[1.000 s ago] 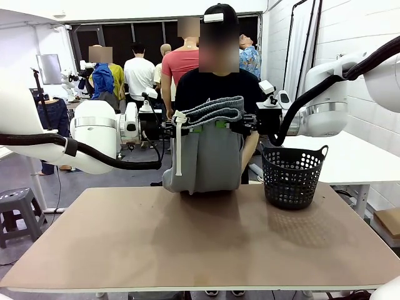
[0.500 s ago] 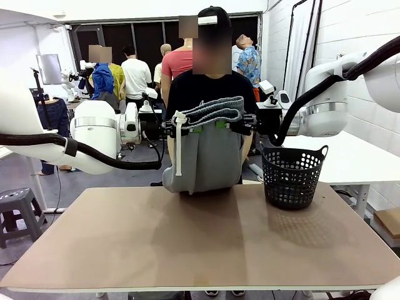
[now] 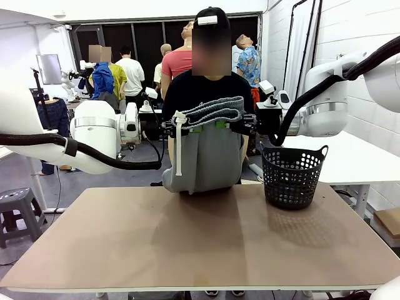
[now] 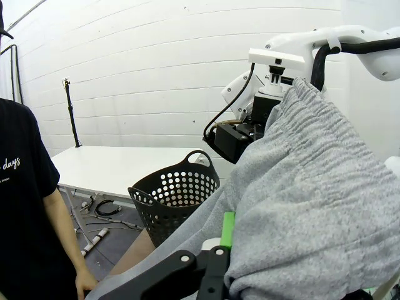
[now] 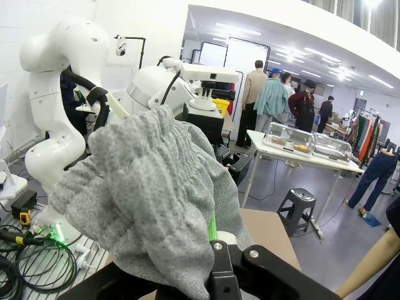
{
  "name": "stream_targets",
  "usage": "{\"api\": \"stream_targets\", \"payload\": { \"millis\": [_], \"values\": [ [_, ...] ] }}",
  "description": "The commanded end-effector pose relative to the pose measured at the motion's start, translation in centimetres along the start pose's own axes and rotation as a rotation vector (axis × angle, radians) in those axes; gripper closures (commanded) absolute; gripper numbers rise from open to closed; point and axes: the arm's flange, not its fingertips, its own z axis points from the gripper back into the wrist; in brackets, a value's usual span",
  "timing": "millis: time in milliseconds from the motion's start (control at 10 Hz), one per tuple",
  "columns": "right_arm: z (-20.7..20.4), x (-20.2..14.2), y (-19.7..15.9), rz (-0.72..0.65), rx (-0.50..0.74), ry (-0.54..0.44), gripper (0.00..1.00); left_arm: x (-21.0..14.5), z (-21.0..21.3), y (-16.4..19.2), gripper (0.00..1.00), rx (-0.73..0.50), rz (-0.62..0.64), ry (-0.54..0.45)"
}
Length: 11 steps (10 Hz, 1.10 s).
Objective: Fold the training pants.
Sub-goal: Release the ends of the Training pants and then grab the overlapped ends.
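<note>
The light grey training pants (image 3: 206,156) hang in the air above the table's far edge, their legs reaching down to it. The bunched elastic waistband is stretched between my two grippers, and the white drawstring (image 3: 177,147) dangles on the left. My left gripper (image 3: 189,129) is shut on the waistband's left end, my right gripper (image 3: 226,124) on its right end. In the left wrist view the grey fabric (image 4: 312,206) drapes over my gripper (image 4: 250,250), leaving one green pad (image 4: 228,228) visible. In the right wrist view the pants (image 5: 144,187) cover my gripper (image 5: 187,250) the same way.
A black perforated basket (image 3: 292,178) stands on the brown table (image 3: 200,244) at the far right, close to the hanging pants. A person in a black T-shirt (image 3: 200,90) stands right behind the pants at the far side. A white side table (image 3: 350,159) lies right of the basket.
Both grippers and the pants hold still. The person behind the pants has shifted slightly to the left.
</note>
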Motion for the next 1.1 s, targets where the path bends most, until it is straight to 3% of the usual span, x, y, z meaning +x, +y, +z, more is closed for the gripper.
{"api": "stream_targets", "payload": {
  "millis": [0,1000],
  "values": [
    [-0.01,0.14,0.45,0.008,0.002,-0.015,1.0,0.26,-0.03,-0.07,1.0,-0.009,0.0,-0.01],
    [-0.01,0.14,0.45,0.008,0.002,-0.015,1.0,0.26,-0.03,-0.07,1.0,-0.009,0.0,-0.01]
  ]
}}
